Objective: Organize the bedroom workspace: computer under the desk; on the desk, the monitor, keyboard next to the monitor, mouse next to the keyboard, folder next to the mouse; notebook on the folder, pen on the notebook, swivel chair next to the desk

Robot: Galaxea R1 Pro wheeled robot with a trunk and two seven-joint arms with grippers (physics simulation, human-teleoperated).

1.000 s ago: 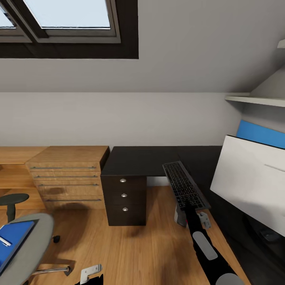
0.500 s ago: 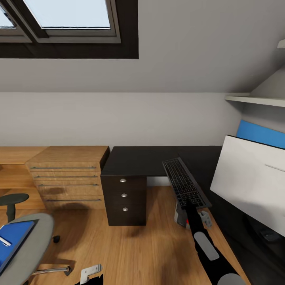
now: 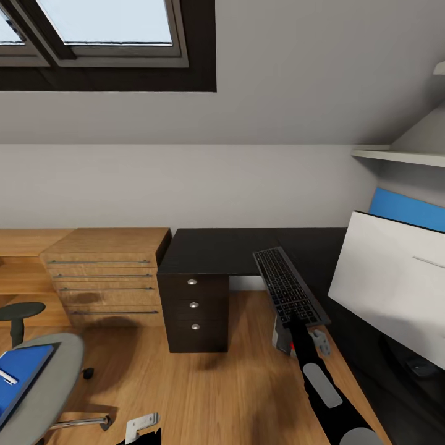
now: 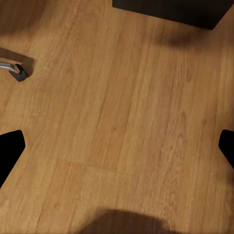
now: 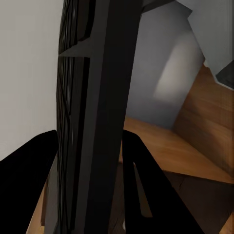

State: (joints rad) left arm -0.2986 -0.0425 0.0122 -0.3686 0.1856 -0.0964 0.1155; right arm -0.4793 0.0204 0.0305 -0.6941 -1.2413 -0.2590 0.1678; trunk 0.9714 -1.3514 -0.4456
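Note:
My right gripper (image 3: 303,322) is shut on the near end of the keyboard (image 3: 286,285), a slim board with dark keys. It hangs in the air, its far end over the black desk (image 3: 216,247). In the right wrist view the keyboard (image 5: 90,112) stands edge-on between my two black fingers (image 5: 34,190). The monitor (image 3: 389,290) stands on the desk at the right, white back toward me. At the lower left is the swivel chair (image 3: 52,386), with the blue folder (image 3: 21,371) and a white pen (image 3: 7,377) on its seat. My left gripper (image 3: 141,425) hangs open and low over the floor.
A light wooden drawer chest (image 3: 108,278) stands left of the desk's black drawer unit (image 3: 193,312). A blue back panel (image 3: 408,209) and a white shelf (image 3: 395,154) are at the right. A chair castor (image 4: 17,71) lies on the wooden floor (image 4: 117,122) near my left gripper.
The keyboard and my right gripper have crept slightly up and away toward the desk. Everything else is still.

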